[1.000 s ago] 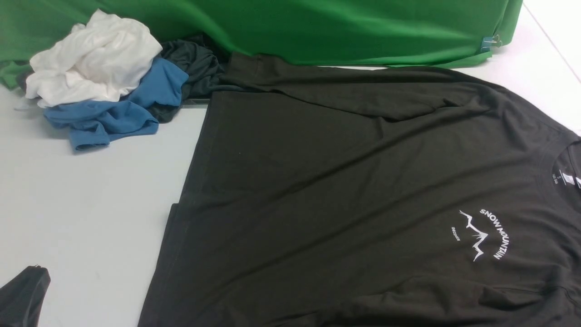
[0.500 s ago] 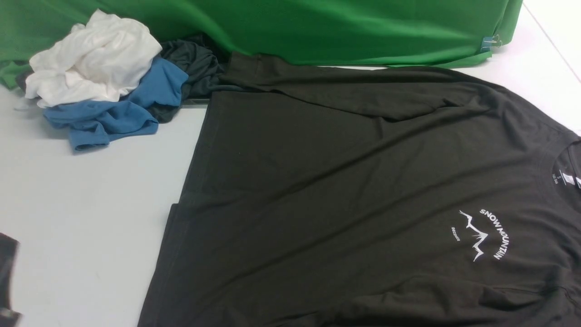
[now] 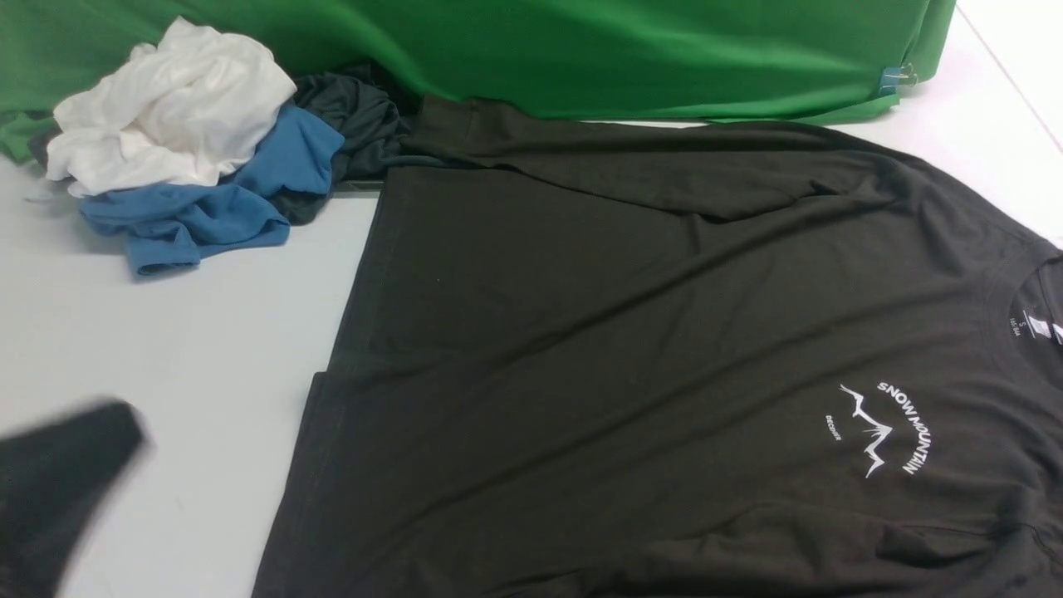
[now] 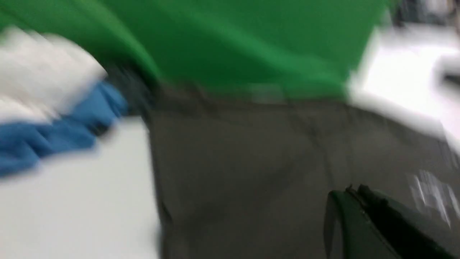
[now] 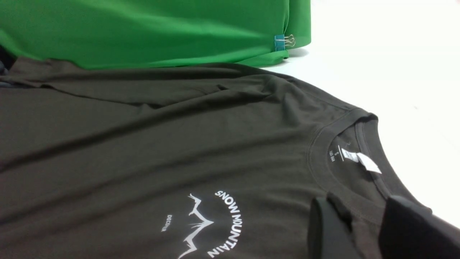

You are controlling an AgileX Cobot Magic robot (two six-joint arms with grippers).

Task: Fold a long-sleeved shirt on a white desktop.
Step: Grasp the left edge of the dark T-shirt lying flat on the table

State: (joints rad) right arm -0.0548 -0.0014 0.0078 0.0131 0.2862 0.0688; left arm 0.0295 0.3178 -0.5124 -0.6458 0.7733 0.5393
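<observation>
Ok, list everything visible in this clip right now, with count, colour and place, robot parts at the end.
long-sleeved shirt: 1, charcoal-black with white SNOW MOUNTAIN logo, spread across the desktop
white desktop: 1, white, under the garments
white garment: 1, white, crumpled on the far left pile
blue cloth: count unclear, blue, in that pile
dark garment: 1, dark grey-black, in the pile beside the shirt
backdrop: 1, green, along the far edge
clip: 1, blue, on the backdrop's right end
left tool: 1, black, shut, near left
right tool: 1, black, open, seen against the shirt
</observation>
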